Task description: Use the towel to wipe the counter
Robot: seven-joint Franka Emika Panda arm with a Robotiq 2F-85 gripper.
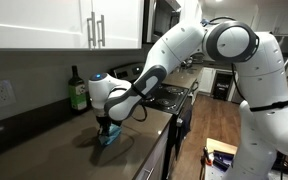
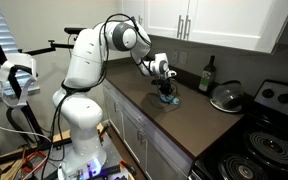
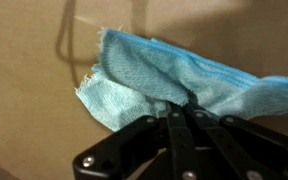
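A light blue towel (image 3: 174, 80) lies bunched on the brown counter (image 3: 34, 90). In the wrist view my gripper (image 3: 186, 108) is shut on the towel's near edge, its fingers pressed together over the cloth. In both exterior views the gripper (image 1: 105, 128) (image 2: 166, 93) points straight down at the counter, with the blue towel (image 1: 108, 139) (image 2: 169, 100) hanging under it and touching the surface.
A dark green bottle (image 1: 78, 92) (image 2: 207, 74) stands against the wall behind the towel. A metal pot lid (image 2: 227, 97) lies near the stove (image 2: 269, 130). White cabinets (image 1: 64, 22) hang above. The counter's front edge (image 1: 149, 150) is close.
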